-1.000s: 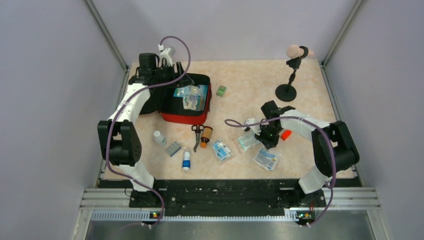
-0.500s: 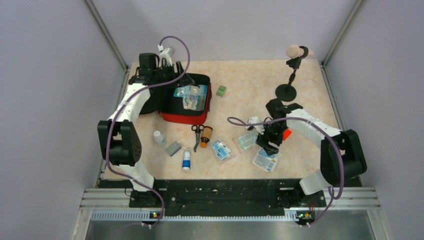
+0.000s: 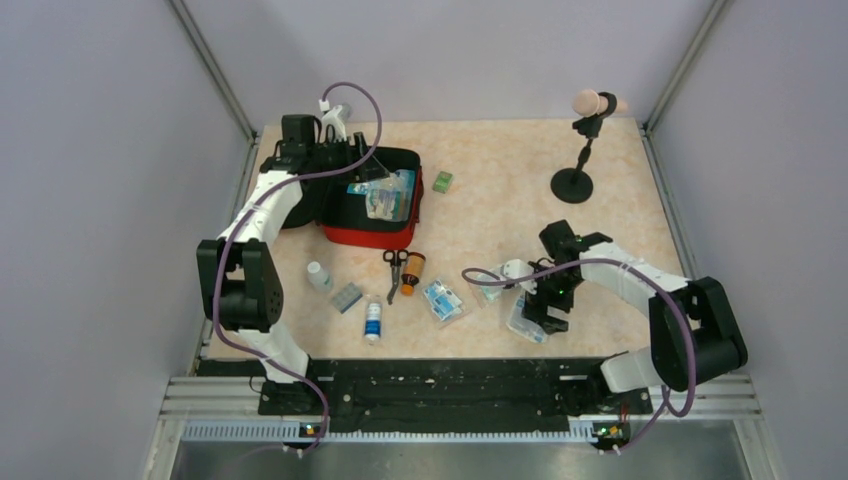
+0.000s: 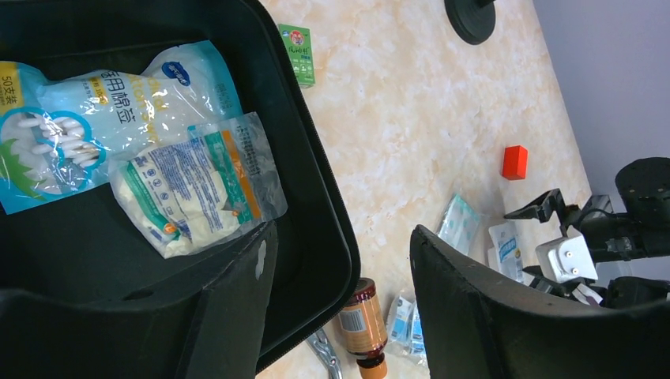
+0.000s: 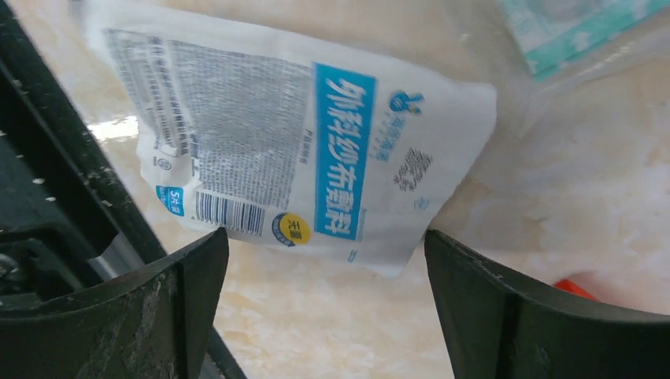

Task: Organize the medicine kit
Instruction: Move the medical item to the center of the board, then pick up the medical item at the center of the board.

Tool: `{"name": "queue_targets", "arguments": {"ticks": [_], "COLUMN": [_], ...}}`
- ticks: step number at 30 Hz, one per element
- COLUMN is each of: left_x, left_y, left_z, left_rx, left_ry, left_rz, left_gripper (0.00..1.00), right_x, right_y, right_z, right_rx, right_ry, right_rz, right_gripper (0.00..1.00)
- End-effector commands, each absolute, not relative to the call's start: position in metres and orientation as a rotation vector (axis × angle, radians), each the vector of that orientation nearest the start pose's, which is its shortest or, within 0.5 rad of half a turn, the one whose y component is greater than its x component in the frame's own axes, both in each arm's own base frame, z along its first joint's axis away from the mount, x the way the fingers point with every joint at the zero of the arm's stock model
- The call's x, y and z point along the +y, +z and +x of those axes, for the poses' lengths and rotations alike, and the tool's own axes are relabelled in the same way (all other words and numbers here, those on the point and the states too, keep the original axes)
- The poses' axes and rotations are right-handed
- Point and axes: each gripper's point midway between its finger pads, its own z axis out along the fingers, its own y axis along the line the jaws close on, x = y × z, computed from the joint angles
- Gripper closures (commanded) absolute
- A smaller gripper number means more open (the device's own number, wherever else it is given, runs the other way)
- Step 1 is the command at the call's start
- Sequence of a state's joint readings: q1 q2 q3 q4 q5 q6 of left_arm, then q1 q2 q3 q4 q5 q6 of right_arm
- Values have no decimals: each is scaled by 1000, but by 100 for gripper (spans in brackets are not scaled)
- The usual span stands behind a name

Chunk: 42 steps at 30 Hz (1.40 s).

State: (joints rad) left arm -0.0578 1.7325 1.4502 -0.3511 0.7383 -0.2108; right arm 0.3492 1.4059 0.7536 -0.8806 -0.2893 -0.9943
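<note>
The medicine kit (image 3: pixel 365 237), a red pouch, lies open at the back left, its black rim (image 4: pixel 316 158) filling the left wrist view. Inside it lie a cotton-swab bag (image 4: pixel 95 110) and a clear dressing packet (image 4: pixel 197 181). My left gripper (image 3: pixel 366 168) hangs open well above the open kit, gripping nothing. My right gripper (image 3: pixel 540 312) is open just above a white gauze packet (image 5: pixel 300 150) flat on the table, and its fingers (image 5: pixel 182 292) hold nothing.
Between the arms lie scissors (image 3: pixel 393 270), a brown bottle (image 3: pixel 412 270), a white bottle (image 3: pixel 318 276), a blister pack (image 3: pixel 346 297), a blue-labelled bottle (image 3: pixel 373 320) and blue packets (image 3: pixel 443 299). A teal packet (image 3: pixel 492 283), green box (image 3: pixel 442 181), orange-red block (image 4: pixel 514 162) and microphone stand (image 3: pixel 575 180) sit further right.
My right gripper went from shut to wide open and moved toward the near edge, from beside the teal packet to over the white gauze packet. The left arm barely moved.
</note>
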Motion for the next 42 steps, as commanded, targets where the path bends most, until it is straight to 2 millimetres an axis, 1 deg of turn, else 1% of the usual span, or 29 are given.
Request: {"name": "queue_targets", "arguments": {"ticks": [1, 3, 5, 9, 12, 14, 15, 17, 18, 19, 22, 23, 25, 26, 27, 29, 30, 32, 34, 38, 42], "left_x": [-147, -148, -148, -150, -154, -158, -161, -167, -171, -176, -190, -194, -197, -198, -197, -197, -197, -198, -197, -195, -194], "left_y": [228, 229, 228, 228, 229, 229, 229, 226, 224, 222, 217, 216, 215, 214, 214, 213, 212, 214, 215, 217, 215], "left_z": [446, 445, 445, 446, 446, 445, 445, 444, 443, 443, 435, 433, 431, 431, 432, 434, 434, 435, 434, 431, 427], "left_rx": [2095, 2093, 2097, 2093, 2085, 2080, 2080, 2084, 2091, 2098, 2126, 2129, 2133, 2135, 2136, 2138, 2139, 2136, 2133, 2124, 2126], "left_ry": [-913, -916, -918, -928, -942, -961, -970, -981, -986, -992, -1013, -1007, -994, -991, -988, -982, -984, -987, -981, -971, -965], "left_rz": [290, 294, 293, 288, 298, 309, 313, 319, 319, 317, 322, 336, 356, 358, 357, 354, 354, 356, 362, 376, 387], "left_gripper": [33, 33, 33, 33, 33, 33, 33, 33, 33, 33, 33, 33, 33, 33, 33, 33, 33, 33, 33, 32, 32], "right_x": [91, 97, 103, 107, 109, 110, 111, 113, 114, 115, 115, 115, 117, 120, 123, 134, 138, 144, 147, 146, 142], "right_y": [9, 12, 15, 20, 25, 29, 30, 32, 33, 34, 41, 46, 62, 69, 75, 82, 83, 80, 74, 62, 53], "right_z": [220, 227, 230, 229, 227, 229, 229, 232, 234, 236, 246, 251, 263, 269, 274, 280, 281, 282, 281, 279, 283], "right_rx": [2211, 2223, 2224, 2233, 2235, 2237, 2241, 2247, 2252, 2262, 2298, 2314, 2337, 2341, 2344, 2329, 2330, 2352, 2368, 2392, 2394], "right_ry": [242, 248, 268, 293, 309, 312, 318, 336, 343, 349, 374, 388, 442, 484, 519, 601, 635, 687, 721, 794, 791], "right_rz": [-1787, -1708, -1651, -1604, -1590, -1568, -1559, -1527, -1508, -1482, -1379, -1330, -1214, -1162, -1116, -1065, -1044, -1005, -993, -971, -1005], "right_gripper": [11, 15, 21, 38, 61, 67, 78, 95, 100, 100, 100, 92, 58, 46, 37, 24, 20, 16, 16, 20, 21]}}
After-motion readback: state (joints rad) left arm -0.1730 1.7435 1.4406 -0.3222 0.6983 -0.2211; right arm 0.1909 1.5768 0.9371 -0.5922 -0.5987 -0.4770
